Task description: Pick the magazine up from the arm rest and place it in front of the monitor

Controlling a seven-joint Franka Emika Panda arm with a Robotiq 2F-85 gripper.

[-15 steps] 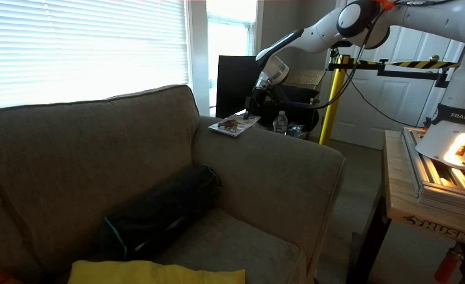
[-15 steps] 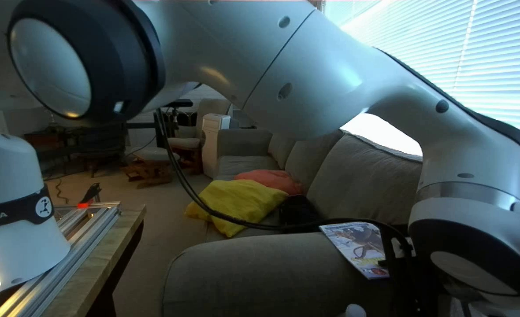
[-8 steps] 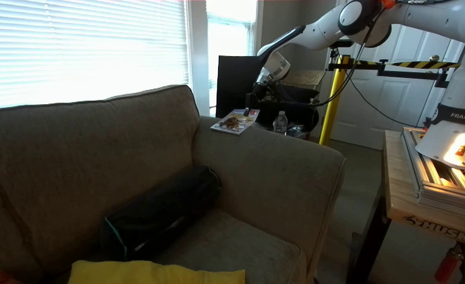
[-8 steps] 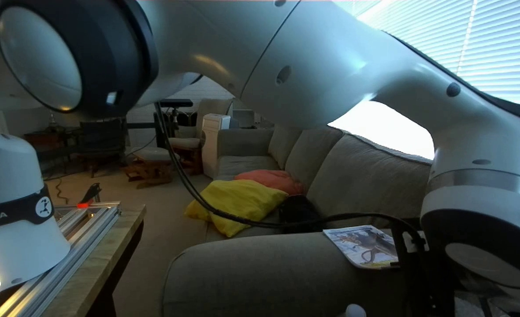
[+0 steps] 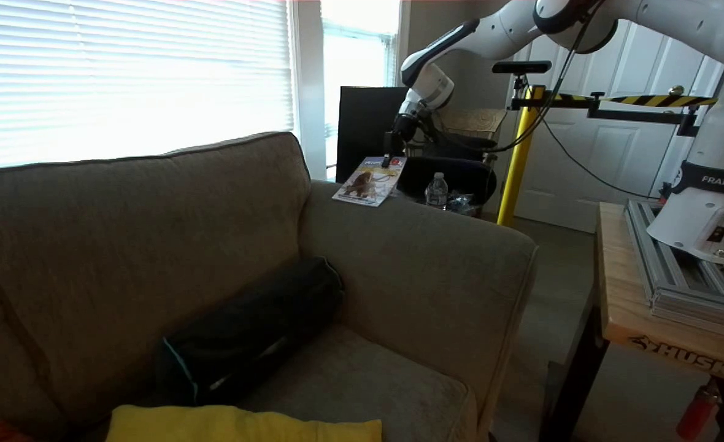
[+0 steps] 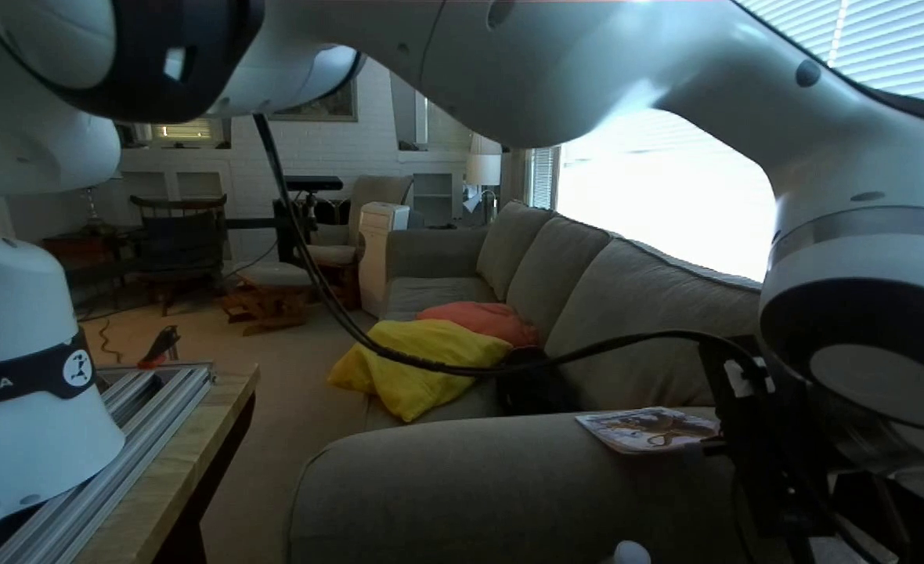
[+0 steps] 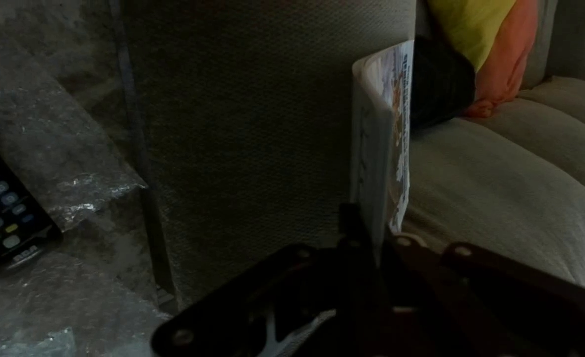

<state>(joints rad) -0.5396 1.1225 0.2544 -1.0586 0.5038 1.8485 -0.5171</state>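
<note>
Gripper [image 5: 387, 160] pinching magazine [image 5: 367, 184] over arm rest [image 5: 426, 258], capped bottle [image 5: 437, 193] beyond, its contents unclear

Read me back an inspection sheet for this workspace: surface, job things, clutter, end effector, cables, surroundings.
Surface: arm rest of the sofa, padded, fabric-covered.
Job things: magazine tilted, held near one edge, whether it touches the arm rest is unclear; monitor upright, dark.
Clutter: water bottle; remote and crinkled plastic beside the arm rest; dark cushion, yellow pillow, orange pillow on the sofa.
End effector: closed on the magazine.
Cables: black, hanging along the arm.
Surroundings: window blinds, white door, yellow post.
</note>
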